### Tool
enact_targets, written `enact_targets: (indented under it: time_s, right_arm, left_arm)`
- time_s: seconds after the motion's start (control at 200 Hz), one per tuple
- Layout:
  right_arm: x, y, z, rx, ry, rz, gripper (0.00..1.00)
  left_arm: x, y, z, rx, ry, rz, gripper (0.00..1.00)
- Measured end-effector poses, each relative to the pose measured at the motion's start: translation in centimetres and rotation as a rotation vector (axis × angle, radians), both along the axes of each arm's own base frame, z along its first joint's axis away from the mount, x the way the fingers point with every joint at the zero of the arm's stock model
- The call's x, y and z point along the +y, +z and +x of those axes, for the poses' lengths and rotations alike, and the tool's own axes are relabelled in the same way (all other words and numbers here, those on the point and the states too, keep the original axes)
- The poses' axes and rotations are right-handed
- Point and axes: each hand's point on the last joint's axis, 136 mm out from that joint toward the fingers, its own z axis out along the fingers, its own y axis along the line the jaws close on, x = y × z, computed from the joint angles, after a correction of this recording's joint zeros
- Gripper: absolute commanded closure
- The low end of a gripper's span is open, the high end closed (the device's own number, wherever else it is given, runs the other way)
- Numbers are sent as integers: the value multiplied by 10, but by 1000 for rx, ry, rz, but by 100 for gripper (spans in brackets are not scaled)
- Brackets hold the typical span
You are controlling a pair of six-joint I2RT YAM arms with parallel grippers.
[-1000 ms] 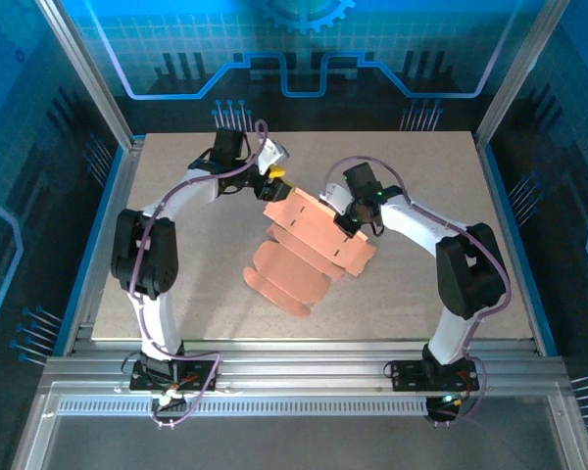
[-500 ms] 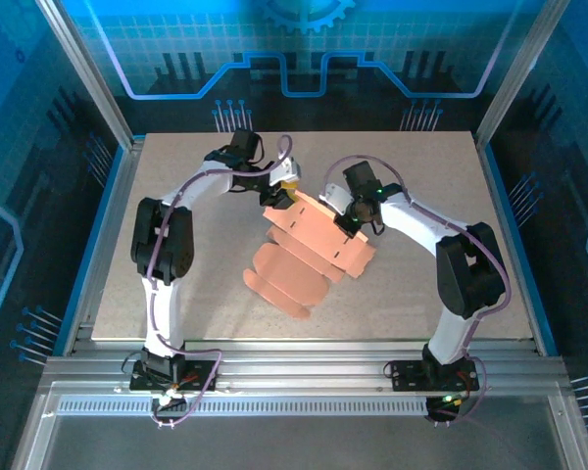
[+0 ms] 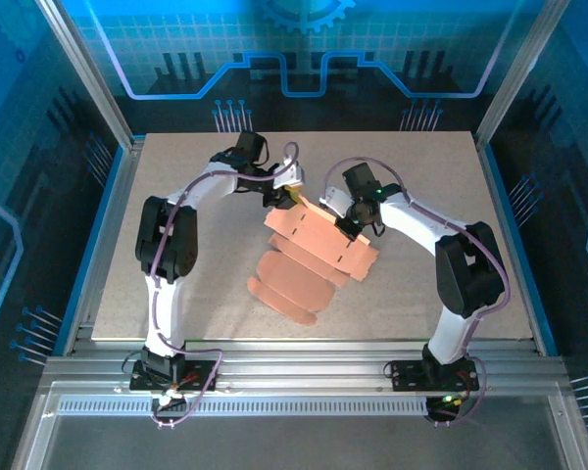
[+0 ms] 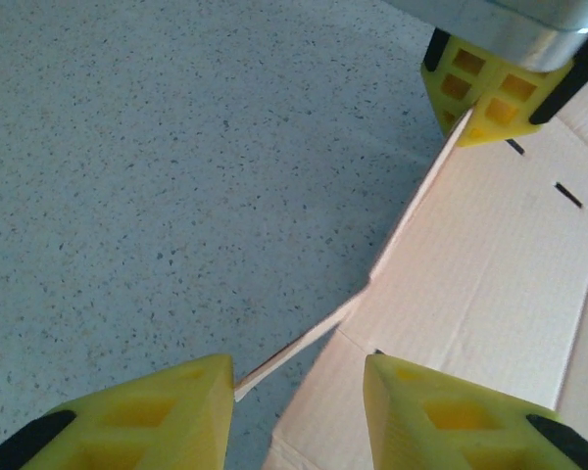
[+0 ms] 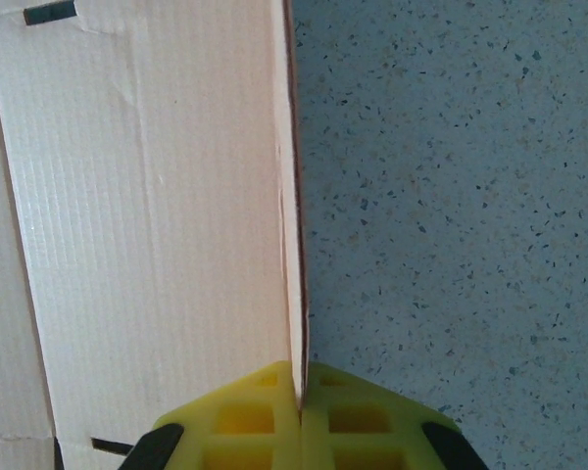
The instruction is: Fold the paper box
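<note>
The paper box (image 3: 309, 262) is a salmon-orange die-cut sheet lying mid-table, its far panel raised. My right gripper (image 3: 355, 225) is shut on that panel's upright edge; in the right wrist view its yellow fingertips (image 5: 265, 416) pinch the thin cardboard edge (image 5: 292, 215). My left gripper (image 3: 292, 192) is at the sheet's far left corner. In the left wrist view its gripper (image 4: 299, 397) stands open, with a thin corner flap (image 4: 304, 345) lying between the fingers and touching neither clearly. The right arm's yellow fingers (image 4: 485, 98) show at the top right, on the panel (image 4: 490, 255).
The speckled grey table (image 3: 200, 270) has free room left and right of the sheet. Rounded flaps (image 3: 284, 294) of the sheet lie flat toward the near edge. Aluminium rails (image 3: 304, 367) and blue enclosure walls border the table.
My left gripper has moved right to the sheet's far corner and its jaws have narrowed around the flap. The sheet has shifted slightly. The right gripper has kept its hold.
</note>
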Motion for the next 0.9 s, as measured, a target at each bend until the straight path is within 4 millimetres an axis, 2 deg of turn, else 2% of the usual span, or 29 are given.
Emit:
enact_targets:
  time_s: [0.1,0.18,0.225,0.265,0.345,0.395,0.535,0.77,0.901]
  right_arm:
    - [0,0,0,0,1,1,100]
    - [2,1,1,-8,2,4,100]
    - [2,1,2,-8,2,4,100]
    - [2,1,2,-9,2,4,100]
    - [2,1,3,-12,2,6,100]
    - [2,1,3,-13,2,6,100]
    - [2,0,4,-15,-3,3,100]
    - [-6,4,15,-54,-62,-28,100]
    - [-8,5,18,-70,-86,-40,100]
  left_arm:
    - [-8,-4,4,-30,0,13,49]
    - [-14,-5,5,-56,-8,18,39]
    - [-17,-4,5,-60,-7,15,38]
    - [-18,-4,5,-69,-11,14,40]
    - [-18,-5,6,-62,-4,13,55]
    - [-17,-6,6,-62,-3,13,59]
    - [-14,-10,5,-36,17,11,65]
    - [-10,-30,-4,38,52,11,78]
    - [-10,-28,-5,55,85,-11,81]
